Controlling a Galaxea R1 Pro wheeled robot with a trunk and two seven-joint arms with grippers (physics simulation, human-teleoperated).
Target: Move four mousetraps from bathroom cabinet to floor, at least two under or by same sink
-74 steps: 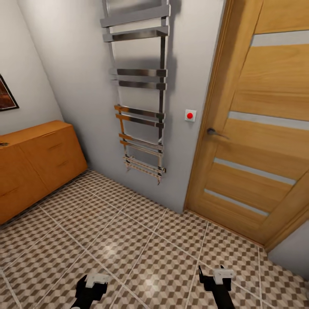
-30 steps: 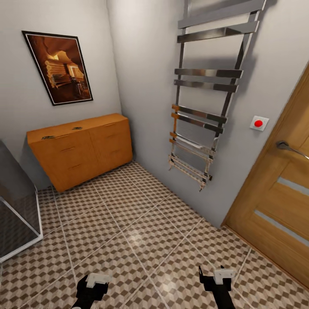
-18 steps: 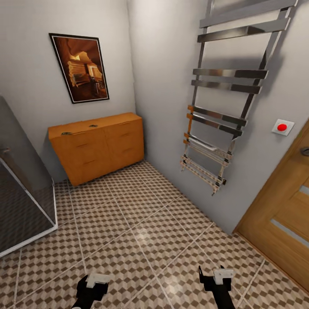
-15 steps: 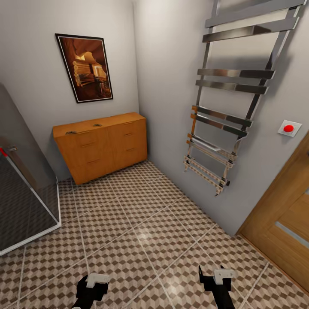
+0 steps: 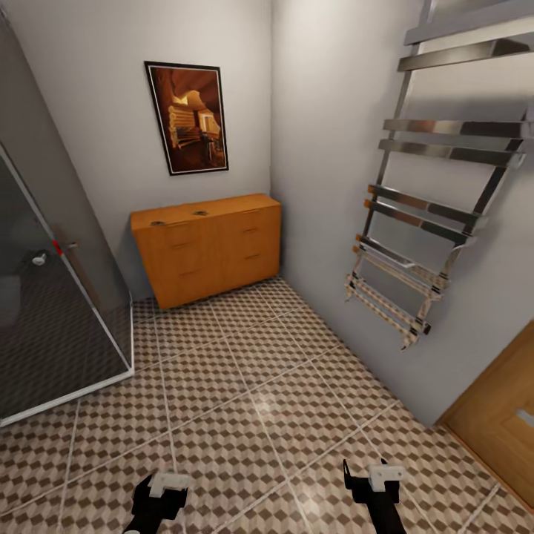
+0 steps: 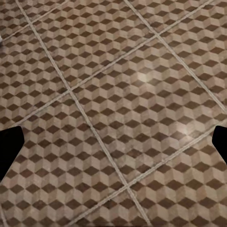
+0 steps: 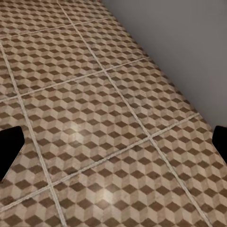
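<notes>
The cabinet [image 5: 211, 248], a low orange-brown chest of drawers, stands against the far wall in the head view, drawers shut. Two tiny flat dark things that look like mousetraps [image 5: 158, 222] [image 5: 200, 213] lie on its top, too small to make out. The bathroom floor [image 5: 252, 400] of cube-patterned tiles stretches from the cabinet to me. My left gripper [image 5: 159, 495] and right gripper [image 5: 374, 483] hang low at the near edge, far from the cabinet. In the wrist views the left gripper [image 6: 113, 144] and right gripper [image 7: 113, 144] are open over bare tiles, holding nothing.
A dark glass shower enclosure [image 5: 52, 297] fills the left side. A chrome towel radiator [image 5: 430, 222] hangs on the right wall, and a wooden door [image 5: 500, 423] is at the near right. A framed picture [image 5: 188, 119] hangs above the cabinet.
The camera has turned left, so the cabinet has slid from the left edge toward the middle and the shower enclosure has come into view. Both grippers hold the same pose.
</notes>
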